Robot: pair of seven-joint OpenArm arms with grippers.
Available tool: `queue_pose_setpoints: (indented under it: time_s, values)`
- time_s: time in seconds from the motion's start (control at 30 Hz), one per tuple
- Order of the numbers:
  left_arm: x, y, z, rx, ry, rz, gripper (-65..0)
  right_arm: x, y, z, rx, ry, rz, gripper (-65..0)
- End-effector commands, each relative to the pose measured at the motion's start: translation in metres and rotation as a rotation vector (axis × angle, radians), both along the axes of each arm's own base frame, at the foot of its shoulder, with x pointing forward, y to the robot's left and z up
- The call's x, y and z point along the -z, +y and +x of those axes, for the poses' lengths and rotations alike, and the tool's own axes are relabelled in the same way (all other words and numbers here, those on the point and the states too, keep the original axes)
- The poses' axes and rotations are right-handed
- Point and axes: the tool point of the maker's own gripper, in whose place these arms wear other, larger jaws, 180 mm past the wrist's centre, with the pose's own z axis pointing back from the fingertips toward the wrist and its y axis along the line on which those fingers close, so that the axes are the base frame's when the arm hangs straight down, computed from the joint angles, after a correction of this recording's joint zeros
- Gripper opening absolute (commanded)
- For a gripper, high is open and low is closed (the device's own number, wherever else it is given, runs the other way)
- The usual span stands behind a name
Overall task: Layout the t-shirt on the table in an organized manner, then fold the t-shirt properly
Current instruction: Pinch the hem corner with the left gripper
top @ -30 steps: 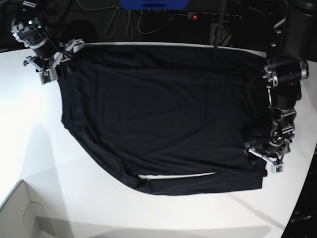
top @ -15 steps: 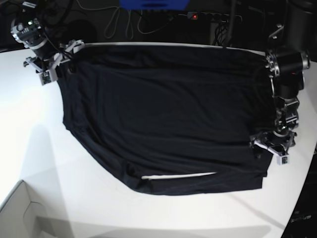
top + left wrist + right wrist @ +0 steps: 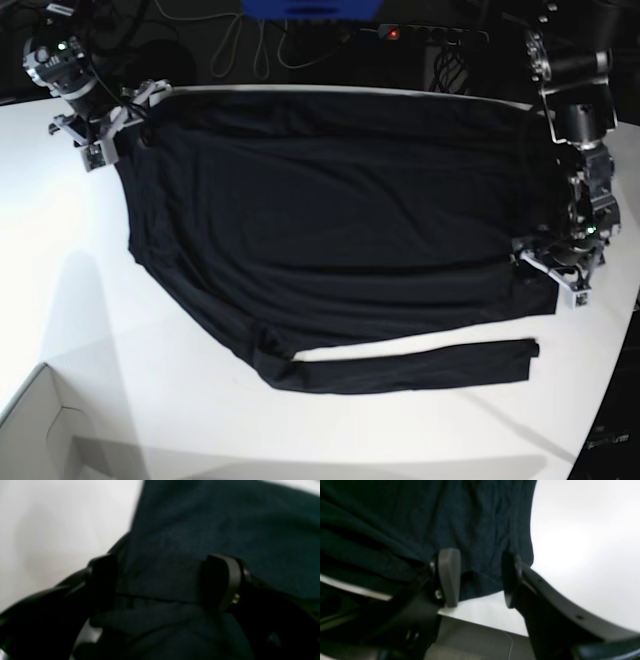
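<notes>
**Black shirt spread across the white surface**

The black long-sleeved t-shirt lies mostly flat on the white surface, one sleeve stretched along its near edge. The left gripper has its jaws wide apart astride a fabric edge. The right gripper has its jaws partly open high above the shirt.

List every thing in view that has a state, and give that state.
t-shirt: spread flat on the table, one long sleeve lying apart along the near edge.
table: bears the shirt.
left pincer: jaws wide, shirt edge between them, not clamped.
right pincer: jaws apart, high above the shirt's corner at the far edge; holding nothing.
box corner: open top.
</notes>
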Motion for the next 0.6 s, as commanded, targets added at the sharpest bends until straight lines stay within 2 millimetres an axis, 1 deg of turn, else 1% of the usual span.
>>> queue_pose_setpoints:
  time_s: [0.0,0.1,0.3,0.37,0.43,0.57]
  values:
    - [-0.026,0.005,0.016,0.006,-0.079,0.021,-12.5,-0.009,-0.001,0.006,-0.005,-0.039,0.002,-37.3]
    - [-0.030,0.005,0.017,0.003,-0.091,0.022,-12.4,-0.009,-0.001,0.006,-0.005,-0.039,0.002,-37.3]
    - [-0.039,0.025,0.014,-0.077,-0.131,-0.007,-12.4,-0.009,-0.001,0.006,-0.005,-0.039,0.002,-37.3]
    - [-0.049,0.033,0.020,-0.110,-0.162,-0.020,-12.4,-0.009,-0.001,0.006,-0.005,-0.039,0.002,-37.3]
    - [-0.057,0.038,0.027,-0.126,-0.180,-0.023,-12.4,-0.009,-0.001,0.006,-0.005,-0.039,0.002,-37.3]
    - [-0.059,0.038,0.040,-0.139,-0.180,-0.052,-12.4,-0.009,-0.001,0.006,-0.005,-0.039,0.002,-37.3]
